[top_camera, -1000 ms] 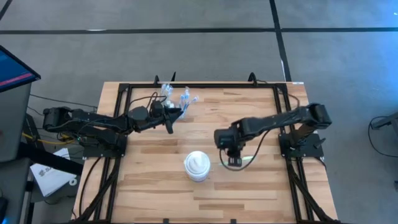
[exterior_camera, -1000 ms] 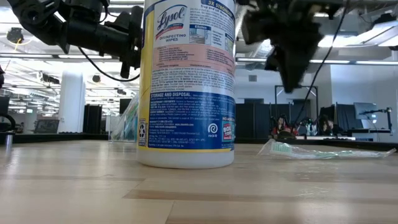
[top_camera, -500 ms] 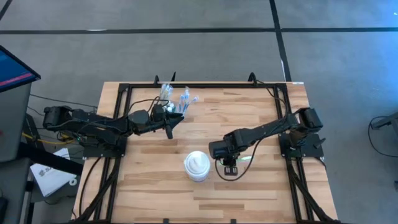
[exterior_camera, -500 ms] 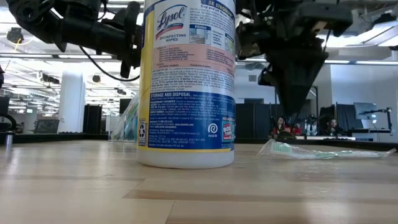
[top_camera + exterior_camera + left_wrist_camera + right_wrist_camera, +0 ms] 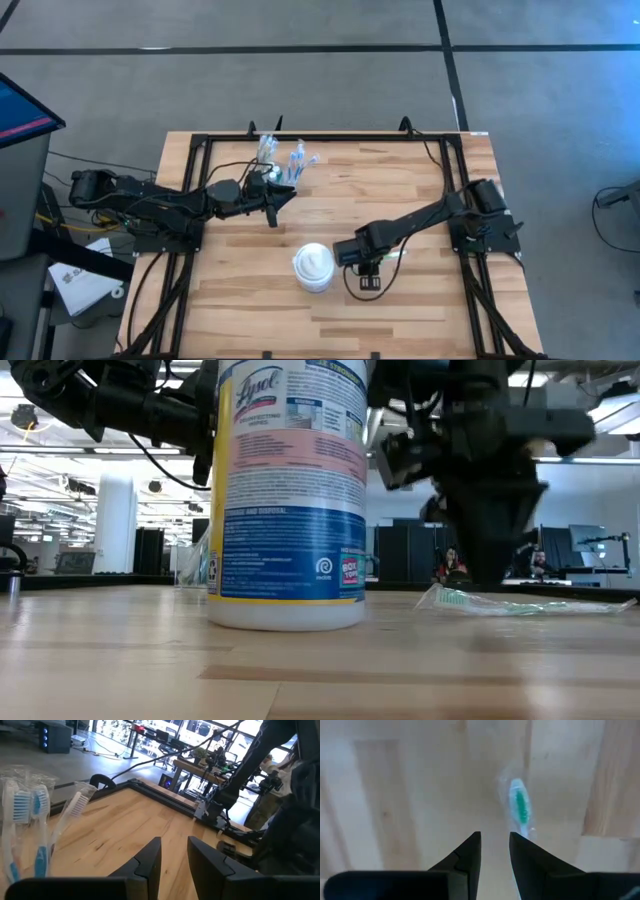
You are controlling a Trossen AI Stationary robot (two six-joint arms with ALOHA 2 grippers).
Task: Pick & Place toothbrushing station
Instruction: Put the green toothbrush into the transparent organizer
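Right gripper (image 5: 495, 851) low beside Lysol wipes tub (image 5: 313, 267), fingers slightly parted, empty; wrapped green toothbrush (image 5: 520, 808) just beyond fingertips, untouched.

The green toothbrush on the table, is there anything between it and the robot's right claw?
No. In the right wrist view only bare wood table lies between the right gripper and the wrapped green toothbrush, which sits just off to one side of the fingertips.
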